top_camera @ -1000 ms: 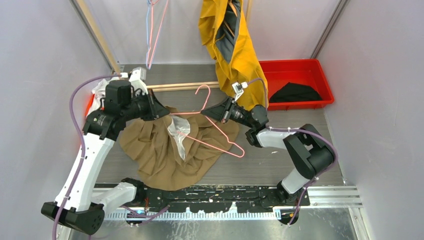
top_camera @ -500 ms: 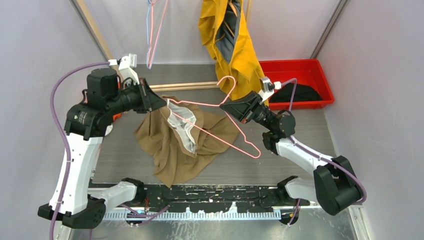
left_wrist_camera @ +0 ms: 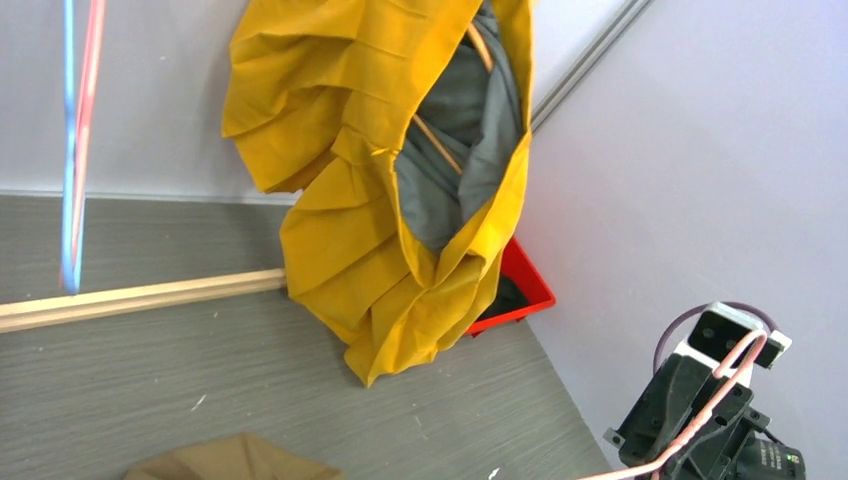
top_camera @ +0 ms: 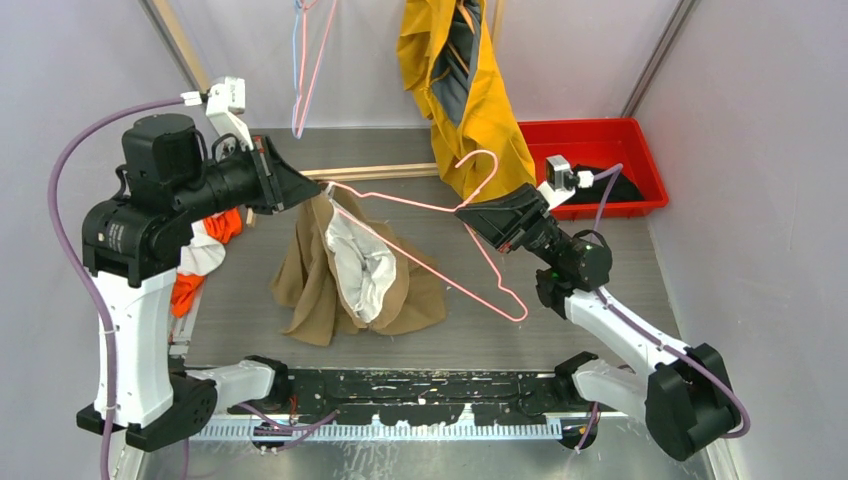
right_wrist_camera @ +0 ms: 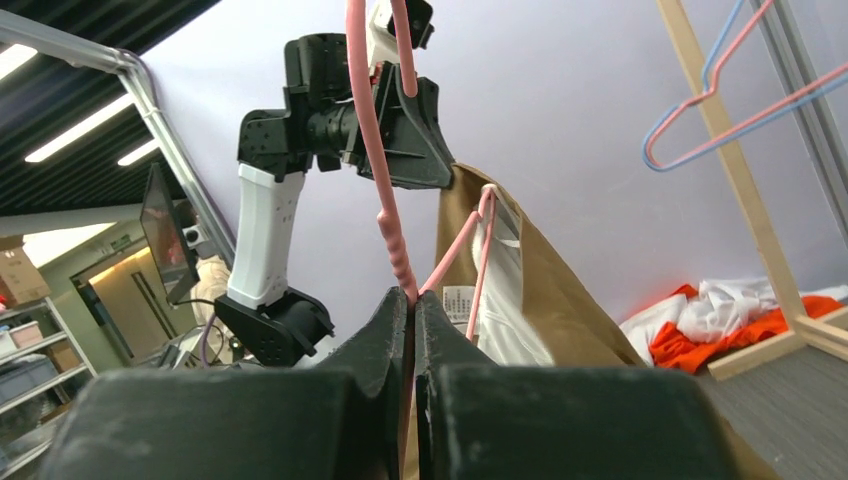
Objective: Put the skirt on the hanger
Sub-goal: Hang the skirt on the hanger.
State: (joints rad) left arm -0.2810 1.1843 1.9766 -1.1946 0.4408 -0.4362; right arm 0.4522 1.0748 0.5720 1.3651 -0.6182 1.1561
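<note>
Right gripper (right_wrist_camera: 410,300): fingers pressed together on the wire of the hanger (right_wrist_camera: 366,110), just below its hook. The grip shows plainly in the right wrist view. The arm reaches up and inward from the table's right side.

Left gripper (top_camera: 312,188): closed, pinching the top edge of the skirt (top_camera: 315,285) at the waist. The arm stands tall over the table's left side.

Hanger: pink wire, held off the table (top_camera: 240,310), hook uppermost and tilted toward the back. Its long bar slopes down to the right, past the right gripper. Its far shoulder end reaches the skirt's waist just beside the left gripper. Whether it sits inside the opening cannot be told for certain.

Skirt: brown, hanging from the left gripper in a cone, lower folds bunched on the table at centre. White lining (top_camera: 362,268) shows through the open waist, facing right.

Yellow garment (left_wrist_camera: 340,250): hanging at the back, grey inner side visible, behind the hanger's hook.

Red bin (top_camera: 590,125): back right on the table, holding a black cloth (top_camera: 598,185).

Orange and white clothes (top_camera: 200,265): heaped at the table's left edge, partly behind the left arm.

Wooden rail (top_camera: 370,172): lying across the back of the table.

Spare hangers (top_camera: 303,70): one blue, one pink, hanging back left.
</note>
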